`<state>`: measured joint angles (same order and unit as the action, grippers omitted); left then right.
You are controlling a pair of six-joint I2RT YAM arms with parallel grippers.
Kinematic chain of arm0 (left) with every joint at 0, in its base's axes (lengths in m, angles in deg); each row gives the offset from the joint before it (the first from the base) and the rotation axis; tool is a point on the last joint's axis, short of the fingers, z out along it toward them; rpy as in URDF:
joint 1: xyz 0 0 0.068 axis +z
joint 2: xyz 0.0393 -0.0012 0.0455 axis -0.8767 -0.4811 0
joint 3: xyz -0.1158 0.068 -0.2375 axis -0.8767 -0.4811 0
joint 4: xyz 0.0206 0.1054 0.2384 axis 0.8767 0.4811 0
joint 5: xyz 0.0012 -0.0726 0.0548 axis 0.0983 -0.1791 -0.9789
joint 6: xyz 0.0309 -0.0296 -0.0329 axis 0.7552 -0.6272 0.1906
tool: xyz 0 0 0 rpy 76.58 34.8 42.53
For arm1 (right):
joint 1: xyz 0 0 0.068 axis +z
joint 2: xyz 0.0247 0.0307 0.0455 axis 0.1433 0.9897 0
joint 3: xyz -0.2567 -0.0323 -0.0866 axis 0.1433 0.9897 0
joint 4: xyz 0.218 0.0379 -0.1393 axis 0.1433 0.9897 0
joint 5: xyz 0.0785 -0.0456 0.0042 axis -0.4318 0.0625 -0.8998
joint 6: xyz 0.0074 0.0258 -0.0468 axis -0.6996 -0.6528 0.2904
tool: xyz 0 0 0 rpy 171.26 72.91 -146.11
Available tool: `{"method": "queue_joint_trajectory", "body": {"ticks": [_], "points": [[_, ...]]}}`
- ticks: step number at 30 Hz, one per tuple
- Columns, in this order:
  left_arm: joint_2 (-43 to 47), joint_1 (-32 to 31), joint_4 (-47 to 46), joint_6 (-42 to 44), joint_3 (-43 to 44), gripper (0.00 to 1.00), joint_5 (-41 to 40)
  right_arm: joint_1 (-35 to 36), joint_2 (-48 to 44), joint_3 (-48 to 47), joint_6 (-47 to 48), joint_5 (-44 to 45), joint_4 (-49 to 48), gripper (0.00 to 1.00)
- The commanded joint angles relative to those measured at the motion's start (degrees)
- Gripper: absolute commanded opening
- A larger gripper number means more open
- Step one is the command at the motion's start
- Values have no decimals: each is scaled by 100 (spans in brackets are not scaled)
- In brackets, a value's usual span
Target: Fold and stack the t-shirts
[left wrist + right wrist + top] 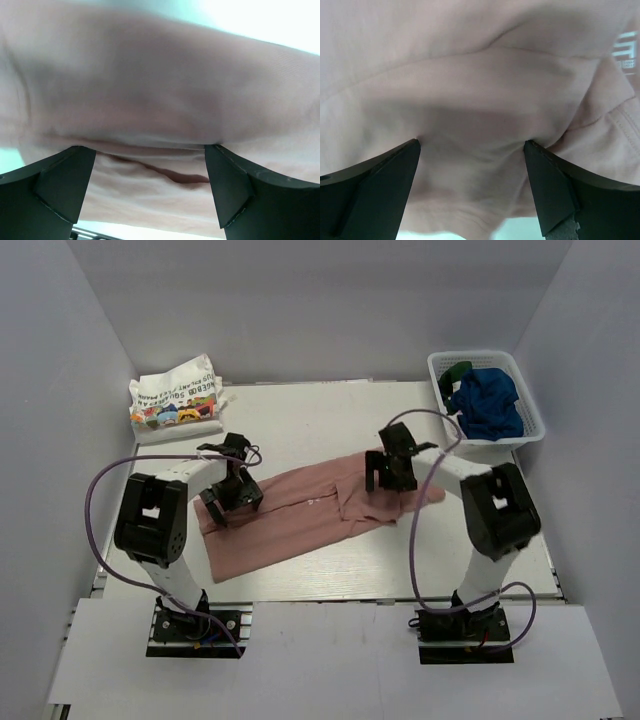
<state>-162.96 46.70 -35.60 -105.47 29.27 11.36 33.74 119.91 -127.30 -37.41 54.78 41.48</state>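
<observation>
A dusty pink t-shirt [300,515] lies spread across the middle of the table, partly folded. My left gripper [228,495] is down on its left end, jaws open, with pink cloth [150,125] between the fingers. My right gripper [392,472] is down on its right part, jaws open, pressing into pink cloth [470,100]. A folded white t-shirt with colourful print [178,398] lies at the back left. A blue t-shirt [488,405] and a dark green one [458,370] lie in the basket.
A white plastic mesh basket [530,420] stands at the back right of the table. White walls close in the left, right and back sides. Purple cables loop beside both arms.
</observation>
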Motion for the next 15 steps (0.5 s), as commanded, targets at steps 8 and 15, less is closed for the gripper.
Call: {"method": "queue_joint_trajectory", "body": {"ticks": [8, 15], "points": [[-2, -504, -109, 5, 164, 100, 440, -546, 3376, -4403, 1657, -1233, 92, 91], [527, -961, -83, 223, -67, 100, 19, -475, 3643, -5030, 1799, -1942, -206, 91]]}}
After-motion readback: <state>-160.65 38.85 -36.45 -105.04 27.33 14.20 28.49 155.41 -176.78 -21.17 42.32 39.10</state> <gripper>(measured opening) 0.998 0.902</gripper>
